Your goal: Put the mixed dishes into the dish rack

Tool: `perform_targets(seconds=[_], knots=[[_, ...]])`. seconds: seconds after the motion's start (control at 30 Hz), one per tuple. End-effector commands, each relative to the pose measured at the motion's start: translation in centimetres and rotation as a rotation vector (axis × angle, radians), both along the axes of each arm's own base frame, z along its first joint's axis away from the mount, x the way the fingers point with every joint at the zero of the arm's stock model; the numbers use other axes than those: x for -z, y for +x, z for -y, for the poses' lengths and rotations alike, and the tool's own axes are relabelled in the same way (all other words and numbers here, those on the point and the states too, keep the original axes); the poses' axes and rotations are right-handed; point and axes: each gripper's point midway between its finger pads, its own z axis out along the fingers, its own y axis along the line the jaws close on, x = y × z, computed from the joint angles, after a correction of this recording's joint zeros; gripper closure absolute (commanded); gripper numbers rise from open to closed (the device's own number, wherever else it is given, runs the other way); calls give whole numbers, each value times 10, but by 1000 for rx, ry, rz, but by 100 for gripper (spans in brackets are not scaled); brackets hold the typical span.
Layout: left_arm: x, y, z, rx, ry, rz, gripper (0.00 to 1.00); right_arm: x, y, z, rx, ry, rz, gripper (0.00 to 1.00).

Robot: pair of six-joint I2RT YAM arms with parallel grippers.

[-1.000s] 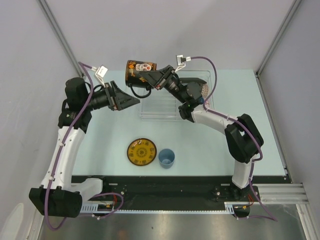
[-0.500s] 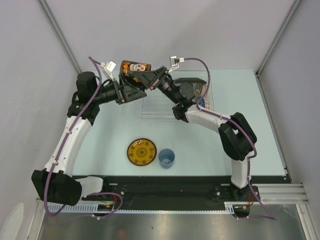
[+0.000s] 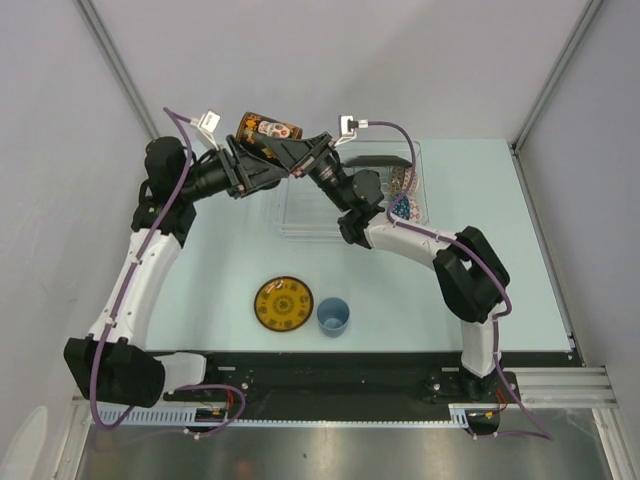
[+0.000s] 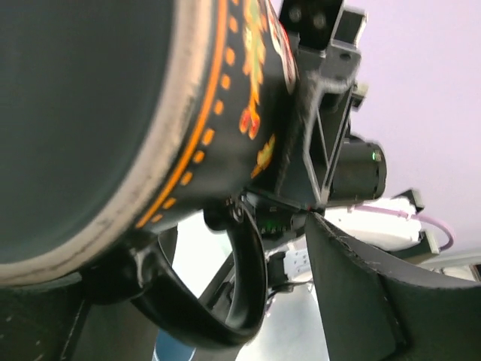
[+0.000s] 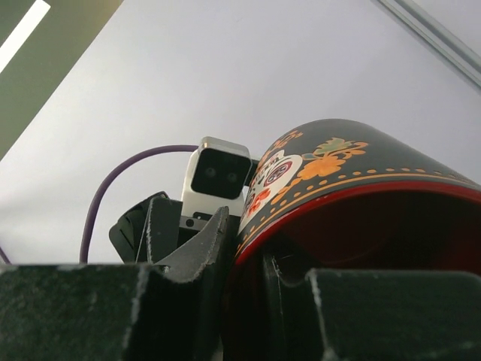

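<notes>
Dark red-lined ceramic mug [image 3: 268, 129] held aloft between both hands, above the far left corner of the clear ribbed plastic dish rack [image 3: 300, 215].
The mug's rim is pinched by the right hand [image 3: 290, 152]. The left hand [image 3: 268, 162] is set against the mug's base; it is not yet clenched, and whether it is closing cannot be told. A round yellow-brown saucer [image 3: 283, 304] and a light blue cup [image 3: 333, 316] are seen side by side on the near surface [image 3: 200, 290].

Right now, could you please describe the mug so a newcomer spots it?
By the clear rack's far left corner, the two arms meet in mid-air. The mug hangs between them. It alone is black with orange flowers; the cup is plain blue.
</notes>
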Motion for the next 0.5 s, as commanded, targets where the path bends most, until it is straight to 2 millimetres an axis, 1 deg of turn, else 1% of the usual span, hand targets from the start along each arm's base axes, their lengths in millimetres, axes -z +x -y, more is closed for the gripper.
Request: perform_targets(seconds=[0.0,0.1,0.13,0.2,0.23,0.3,0.33,0.4,0.43,0.47], knots=[[-37,13,-1,-14,-44,91,27,-100,-127,34,-196,360,367,100],[-40,19,-5,-28,-53,83,32,-98,-129,29,-213,369,346,100],[-42,20,-5,-29,-56,83,36,-99,-132,27,-221,373,349,100],[-40,22,-7,-32,-58,77,42,-99,-135,25,-219,370,357,100],[-40,23,-7,-31,-63,76,50,-101,-135,26,-216,374,363,100],[-40,22,-7,-26,-69,80,60,-100,-133,25,-216,375,361,100],[-39,21,-6,-22,-73,77,70,-101,-134,24,-222,377,360,100],[-40,20,-7,-22,-72,82,77,-104,-135,23,-230,384,369,100],[-40,19,-6,-17,-68,89,84,-102,-136,21,-237,384,367,100],[-41,19,-6,-17,-67,90,86,-100,-136,19,-239,381,361,100]])
